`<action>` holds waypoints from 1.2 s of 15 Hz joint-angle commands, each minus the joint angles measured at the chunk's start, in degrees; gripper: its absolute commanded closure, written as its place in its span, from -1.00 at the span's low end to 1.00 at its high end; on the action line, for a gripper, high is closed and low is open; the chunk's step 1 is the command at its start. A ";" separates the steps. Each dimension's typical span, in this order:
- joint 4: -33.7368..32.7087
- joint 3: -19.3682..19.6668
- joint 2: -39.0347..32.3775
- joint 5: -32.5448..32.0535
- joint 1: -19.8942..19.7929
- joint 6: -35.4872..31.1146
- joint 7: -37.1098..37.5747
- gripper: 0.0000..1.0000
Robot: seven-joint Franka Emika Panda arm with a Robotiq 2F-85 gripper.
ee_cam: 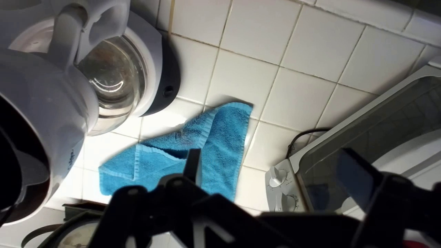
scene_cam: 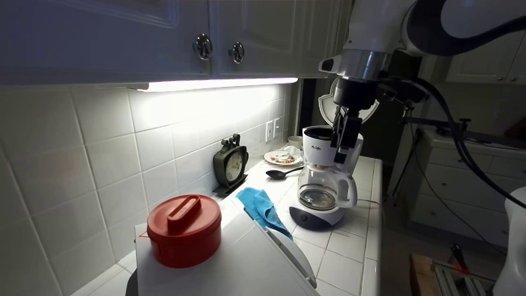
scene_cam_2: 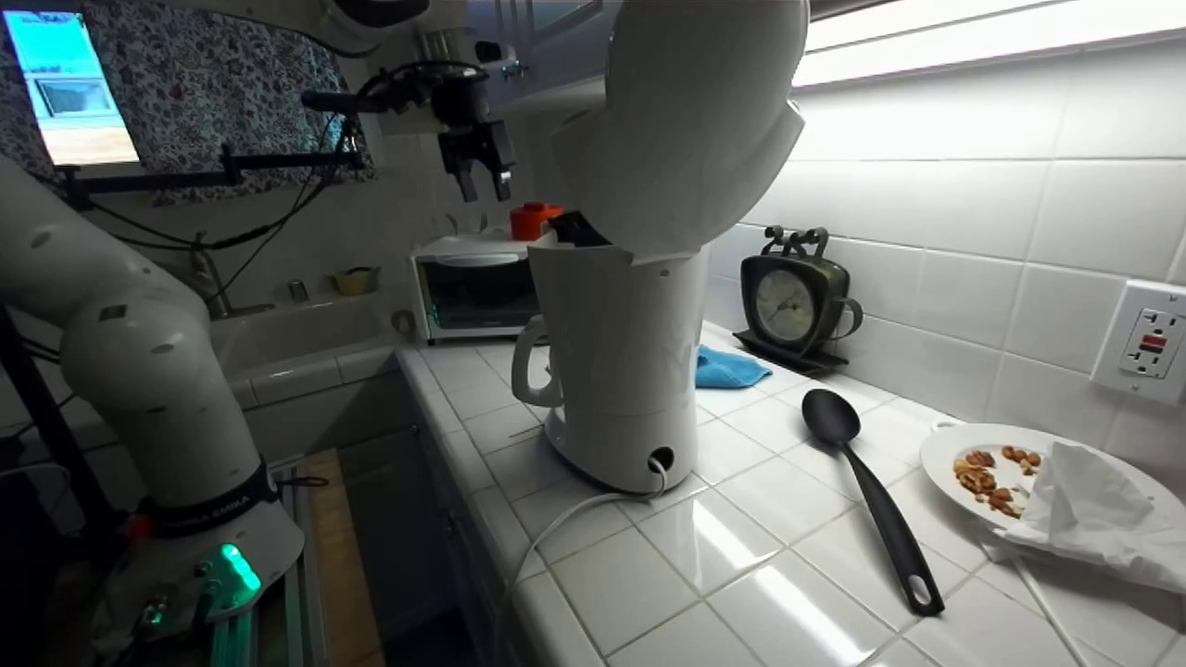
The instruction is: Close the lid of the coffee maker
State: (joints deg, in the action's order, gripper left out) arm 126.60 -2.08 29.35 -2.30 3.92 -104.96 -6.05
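Note:
The white coffee maker [scene_cam: 317,154] stands upright on the tiled counter, its glass carafe [scene_cam: 316,191] in place. Its back shows in an exterior view [scene_cam_2: 616,352], and part of it shows at the left of the wrist view [ee_cam: 51,82]. The round white lid [scene_cam: 327,107] is raised nearly upright above the dark opening; it also shows large in an exterior view [scene_cam_2: 709,120]. The lid is out of the wrist view. My gripper [scene_cam: 340,150] points down on the toaster-oven side of the machine, apart from the lid. In the wrist view [ee_cam: 272,162] its fingers are wide apart and empty.
A white toaster oven [scene_cam: 230,259] carries a red lidded container [scene_cam: 185,234]. A blue towel [scene_cam: 261,205], a green dial clock or scale [scene_cam: 230,164], a black spoon [scene_cam_2: 871,500] and a plate of nuts [scene_cam_2: 945,454] lie around. Wall cabinets [scene_cam: 263,37] hang above.

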 commanded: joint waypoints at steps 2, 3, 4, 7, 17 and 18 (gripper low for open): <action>0.88 -0.20 3.77 -4.11 -1.63 -1.51 1.12 -1.00; 0.77 -0.09 4.27 -4.54 -1.95 -1.37 1.14 -1.00; 0.67 0.00 4.69 -4.89 -2.25 -1.13 1.14 -1.00; 0.52 0.20 5.63 -5.17 -2.83 -0.77 1.14 -1.00; 0.51 0.28 10.96 -8.64 -5.83 4.05 3.38 -1.00; 0.84 0.41 11.77 -10.62 -6.27 3.89 2.51 -1.00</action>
State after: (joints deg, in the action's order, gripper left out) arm 126.60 -1.70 37.95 -8.68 -1.10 -102.62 -4.04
